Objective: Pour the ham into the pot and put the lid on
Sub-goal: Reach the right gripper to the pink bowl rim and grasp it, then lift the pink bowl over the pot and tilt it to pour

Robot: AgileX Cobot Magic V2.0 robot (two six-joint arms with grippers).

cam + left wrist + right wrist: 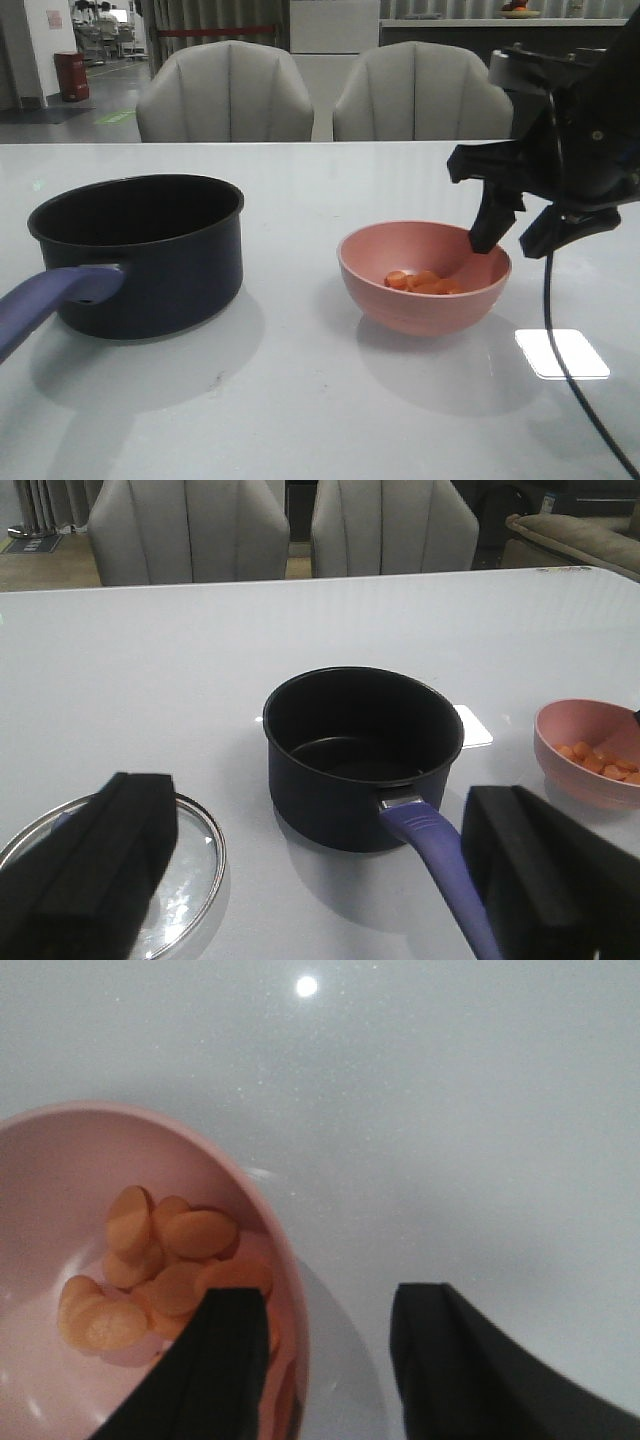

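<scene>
The dark navy pot point(140, 250) stands on the white table at the left, its blue-purple handle point(50, 300) pointing toward me; it looks empty in the left wrist view point(360, 750). The orange ham point(422, 282) lies in a pink bowl point(424, 277) right of centre. My right gripper point(510, 235) is open and straddles the bowl's right rim, one finger point(225, 1360) inside the bowl, the other point(450, 1360) outside. The glass lid point(185, 865) lies flat on the table beside my left gripper point(320, 880), which is open and empty, short of the pot's handle point(440, 860).
Two grey chairs point(225, 95) stand behind the table's far edge. A bright light patch point(562, 352) lies on the table right of the bowl. A black cable point(560, 340) hangs from the right arm.
</scene>
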